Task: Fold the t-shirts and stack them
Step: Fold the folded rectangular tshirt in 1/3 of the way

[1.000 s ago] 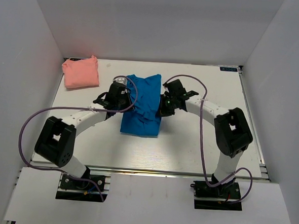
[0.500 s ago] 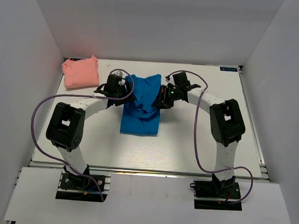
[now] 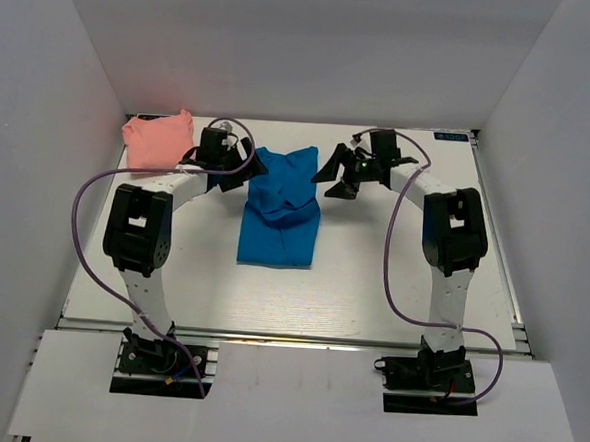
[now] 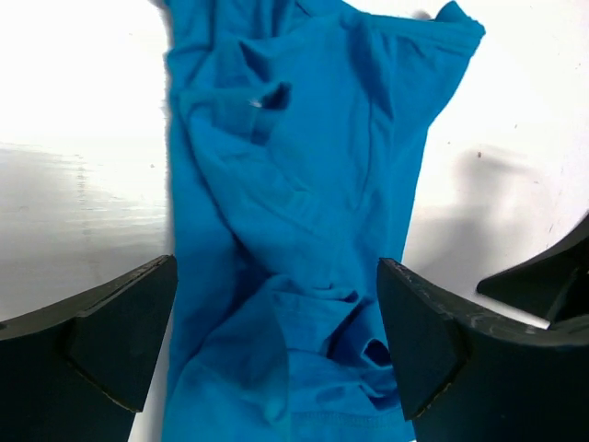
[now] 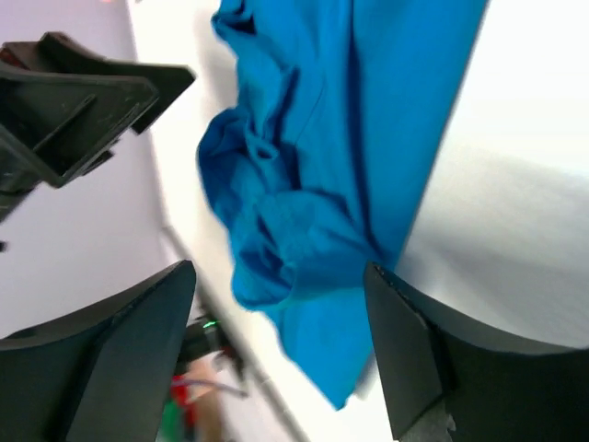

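Observation:
The blue t-shirt point(image 3: 280, 215) lies as a long folded strip in the middle of the white table point(image 3: 392, 277), its far end bunched and wrinkled. My left gripper point(image 3: 240, 170) is open just off that far end's left side, holding nothing. My right gripper point(image 3: 335, 181) is open on the far end's right side, also holding nothing. In the left wrist view the crumpled blue cloth point(image 4: 304, 184) lies below my open left gripper point(image 4: 276, 313). In the right wrist view the blue t-shirt point(image 5: 340, 157) lies under my open right gripper point(image 5: 276, 313). The pink t-shirt point(image 3: 160, 143) sits as a small square bundle at the far left corner.
White walls close in the table on the left, back and right. The left gripper's black fingers point(image 5: 83, 101) show in the right wrist view across the blue cloth. Purple cables point(image 3: 85, 208) loop beside both arms.
Both grippers have opened and let go of the blue t-shirt's far end. They have drawn apart and toward the back of the table, and the cloth now rests on the table.

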You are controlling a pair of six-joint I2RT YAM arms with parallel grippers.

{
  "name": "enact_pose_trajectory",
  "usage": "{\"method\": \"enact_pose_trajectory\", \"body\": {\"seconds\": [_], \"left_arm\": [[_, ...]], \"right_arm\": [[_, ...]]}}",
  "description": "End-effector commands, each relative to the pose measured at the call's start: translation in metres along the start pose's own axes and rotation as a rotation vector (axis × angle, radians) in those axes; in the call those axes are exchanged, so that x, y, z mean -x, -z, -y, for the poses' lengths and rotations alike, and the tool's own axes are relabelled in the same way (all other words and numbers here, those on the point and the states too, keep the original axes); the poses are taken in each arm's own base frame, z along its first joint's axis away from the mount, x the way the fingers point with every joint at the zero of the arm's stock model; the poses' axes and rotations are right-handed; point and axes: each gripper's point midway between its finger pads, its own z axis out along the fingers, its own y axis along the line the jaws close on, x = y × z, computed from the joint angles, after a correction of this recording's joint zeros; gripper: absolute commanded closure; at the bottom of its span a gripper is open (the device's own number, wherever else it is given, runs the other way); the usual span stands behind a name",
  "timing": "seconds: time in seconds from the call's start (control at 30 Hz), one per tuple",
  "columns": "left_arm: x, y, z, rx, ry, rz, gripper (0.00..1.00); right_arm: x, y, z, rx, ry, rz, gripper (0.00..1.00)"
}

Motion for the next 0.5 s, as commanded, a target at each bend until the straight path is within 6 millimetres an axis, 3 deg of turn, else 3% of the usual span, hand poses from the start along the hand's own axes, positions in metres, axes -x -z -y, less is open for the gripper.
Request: {"method": "enact_pose_trajectory", "body": {"seconds": [0.0,0.03,0.1,0.13,0.17,0.2,0.23,0.27,0.33,0.37,0.43,0.47], "left_arm": [[0.026,0.017,0.020,-0.080,-0.031,0.037,0.00],[0.031,0.026,0.026,-0.089,-0.048,0.051,0.00],[0.023,0.038,0.023,-0.079,-0.063,0.038,0.00],[0.010,0.041,0.011,-0.049,-0.055,0.023,0.00],[0.018,0.059,0.015,-0.042,-0.063,0.072,0.00],[0.014,0.068,0.012,-0.025,-0.061,0.079,0.00],[-0.003,0.075,-0.002,0.012,-0.051,0.056,0.00],[-0.004,0.084,-0.009,0.046,-0.052,0.086,0.00],[-0.021,0.113,-0.020,0.070,-0.040,0.109,0.00],[-0.024,0.120,-0.022,0.069,-0.027,0.131,0.00],[-0.037,0.142,-0.031,0.080,-0.021,0.168,0.00],[-0.042,0.149,-0.036,0.102,-0.018,0.171,0.00]], "right_arm": [[0.025,0.010,-0.017,-0.052,0.217,0.071,0.20],[0.010,0.013,-0.005,-0.132,0.200,0.032,0.20],[0.013,0.034,0.010,-0.297,0.304,0.119,0.12],[0.010,0.044,-0.006,-0.307,0.362,0.156,0.12],[-0.001,0.058,0.017,-0.416,0.384,0.180,0.10],[-0.012,0.058,0.015,-0.432,0.417,0.165,0.10],[-0.018,0.068,0.005,-0.432,0.469,0.176,0.10],[-0.044,0.069,0.017,-0.452,0.492,0.123,0.10],[-0.070,0.062,0.005,-0.409,0.552,0.070,0.10],[-0.101,0.051,0.008,-0.379,0.566,-0.006,0.10],[-0.124,0.043,0.003,-0.324,0.602,-0.063,0.10],[-0.138,0.031,-0.008,-0.282,0.643,-0.082,0.10]]}}
